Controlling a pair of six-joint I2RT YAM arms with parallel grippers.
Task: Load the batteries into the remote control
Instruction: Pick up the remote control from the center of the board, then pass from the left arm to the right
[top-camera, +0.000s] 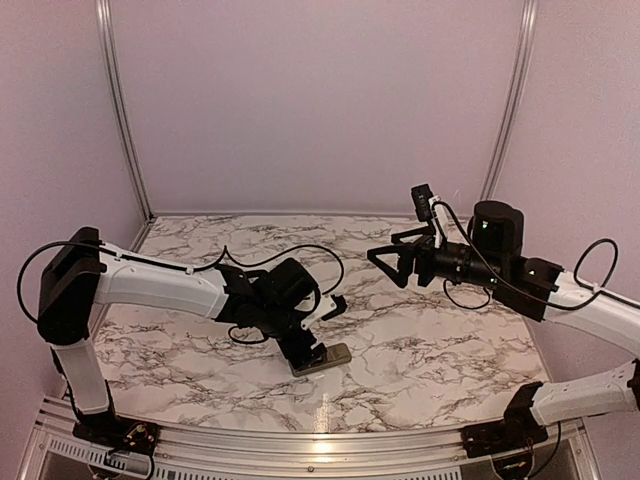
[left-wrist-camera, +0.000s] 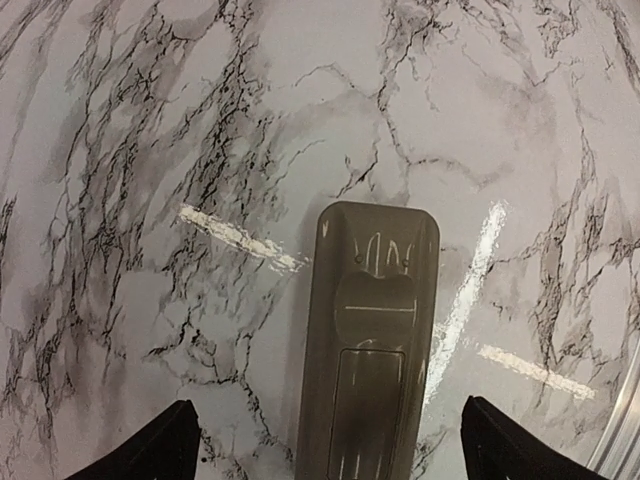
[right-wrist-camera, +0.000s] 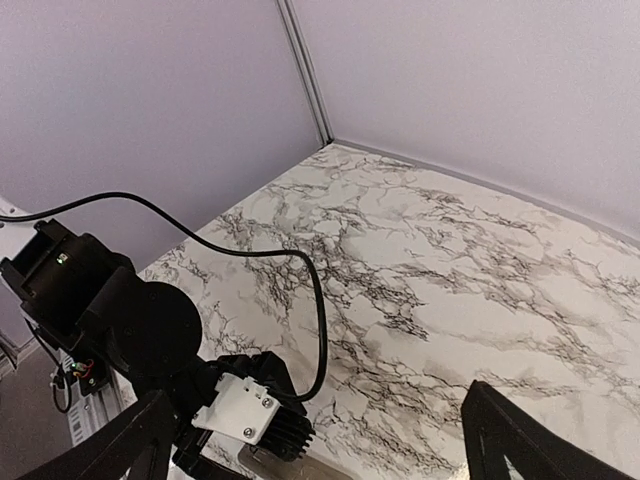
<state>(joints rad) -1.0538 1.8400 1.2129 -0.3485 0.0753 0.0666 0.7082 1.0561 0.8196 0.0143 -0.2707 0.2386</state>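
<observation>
Lab booth: alu-framed walls (top-camera: 320, 100), marble tabletop (top-camera: 420, 360).

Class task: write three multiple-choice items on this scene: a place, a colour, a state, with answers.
1. Where is the remote control? A on the marble table; B on a shelf; C in a box.
2. What colour is its upward side? A red; B tan-grey; C blue.
3. How is the left tool? A shut on the remote; B out of view; C open.
Answers: 1 A, it lies flat on the marble; 2 B, the left wrist view shows a tan-grey back; 3 C, its fingers stand wide apart.
</observation>
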